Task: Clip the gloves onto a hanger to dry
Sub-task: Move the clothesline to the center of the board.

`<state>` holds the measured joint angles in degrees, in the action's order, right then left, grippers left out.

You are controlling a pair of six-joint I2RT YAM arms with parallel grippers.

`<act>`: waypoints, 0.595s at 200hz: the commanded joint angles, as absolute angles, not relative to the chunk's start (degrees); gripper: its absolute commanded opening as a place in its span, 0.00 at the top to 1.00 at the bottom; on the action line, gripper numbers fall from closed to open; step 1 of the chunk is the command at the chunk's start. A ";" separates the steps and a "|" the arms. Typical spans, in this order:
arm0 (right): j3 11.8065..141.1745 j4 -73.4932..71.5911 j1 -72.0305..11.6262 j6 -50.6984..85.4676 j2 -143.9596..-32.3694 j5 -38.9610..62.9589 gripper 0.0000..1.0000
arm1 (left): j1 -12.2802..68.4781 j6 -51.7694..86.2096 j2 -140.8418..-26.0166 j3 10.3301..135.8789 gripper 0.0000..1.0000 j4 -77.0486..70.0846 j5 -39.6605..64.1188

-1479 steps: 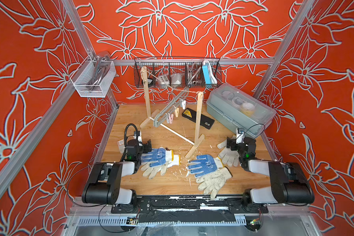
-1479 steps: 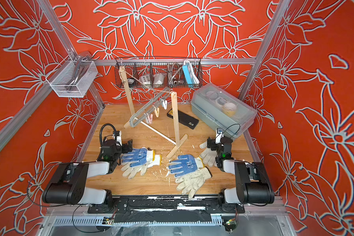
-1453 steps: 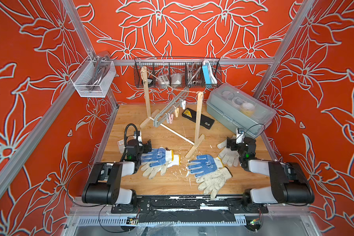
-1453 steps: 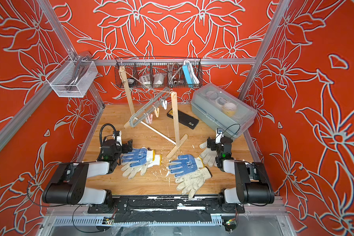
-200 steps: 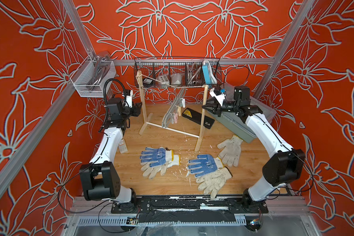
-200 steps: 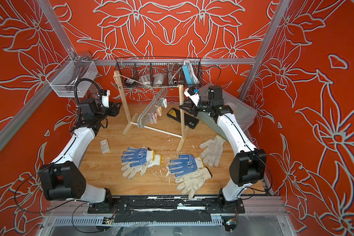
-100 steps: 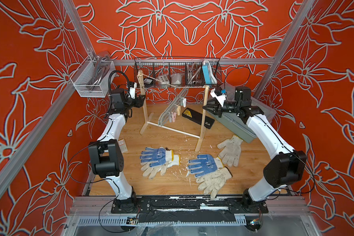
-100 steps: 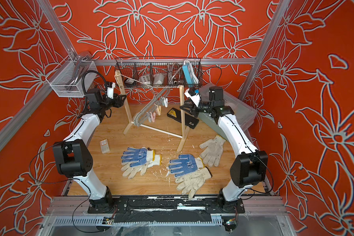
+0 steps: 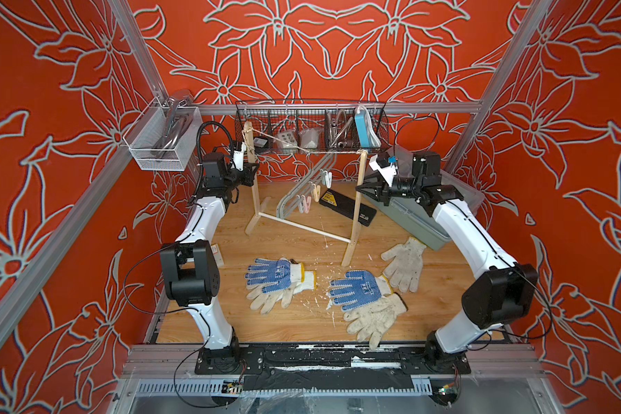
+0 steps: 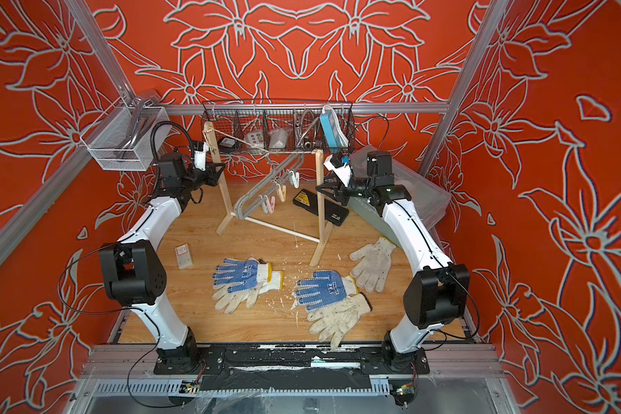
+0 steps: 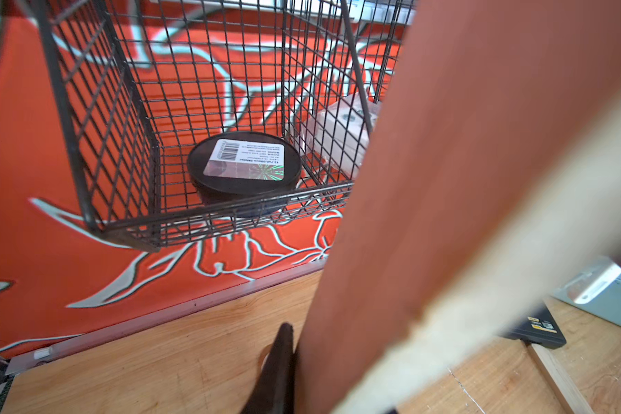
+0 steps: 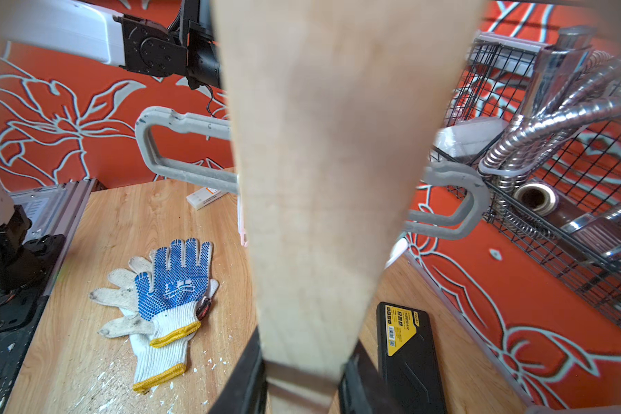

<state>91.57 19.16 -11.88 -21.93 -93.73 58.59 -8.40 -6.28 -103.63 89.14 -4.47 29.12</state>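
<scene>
Several soiled knit gloves lie on the wooden table near its front. Two are blue-dotted gloves [image 9: 273, 276] [image 9: 359, 288] lying on plain ones, and a plain glove [image 9: 406, 263] lies to the right. A grey hanger [image 9: 302, 193] with pastel clips hangs from the string of a wooden rack. My left gripper [image 9: 251, 172] is shut on the rack's left post [image 11: 445, 179], with one finger [image 11: 280, 369] flat against it. My right gripper [image 12: 302, 372] is shut on the right post [image 12: 330, 179]. Both top views show the two arms raised at the back.
A black wire basket [image 9: 312, 118] of hardware hangs on the back wall just behind the rack. A grey lidded bin [image 9: 420, 222] stands at the back right, with a black case [image 9: 348, 208] beside it. A silver mesh basket [image 9: 158, 143] hangs on the left rail. A small white box [image 10: 183, 256] lies at the left.
My left arm has swung in from the left to the rack's left post and its jaws have closed on it. The right gripper has risen and closed on the right post.
</scene>
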 commanded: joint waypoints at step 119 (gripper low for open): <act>103.90 28.84 -7.79 -33.74 -102.51 59.55 0.65 | -9.12 -5.62 -74.60 58.32 0.97 -7.02 18.71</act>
